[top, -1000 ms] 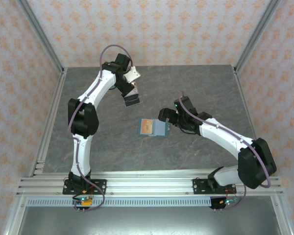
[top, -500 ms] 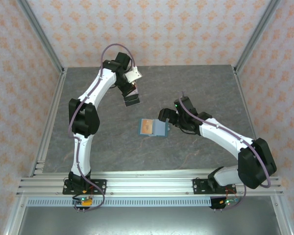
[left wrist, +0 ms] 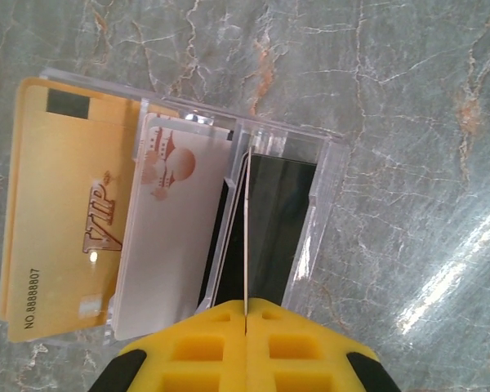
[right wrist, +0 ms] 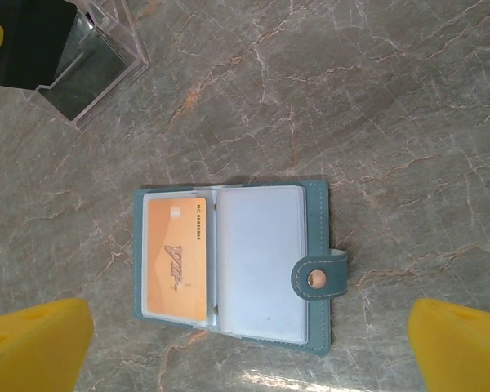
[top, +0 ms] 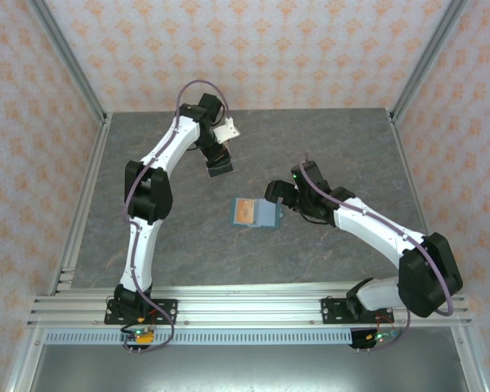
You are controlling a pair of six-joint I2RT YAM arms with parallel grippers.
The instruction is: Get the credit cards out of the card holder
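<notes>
Clamps a thin card (left wrist: 247,220) edge-on between the left fingers (left wrist: 204,355), above a clear tray (left wrist: 327,163) on the desk (left wrist: 408,98), far and left of the card holder; in the tray lie a gold card (left wrist: 61,212) and a white card (left wrist: 167,245). Spreads the right fingers (right wrist: 33,343) wide, released, over the card holder (right wrist: 314,212), open flat mid-desk. Shows one orange card (right wrist: 175,257) in the left sleeve: blue-grey cover, clear pockets, snap tab (right wrist: 320,278) on the right. Looks light, stiff, slick; probably best pinched at its exposed edge and slid out, with the holder likely to drag along.
</notes>
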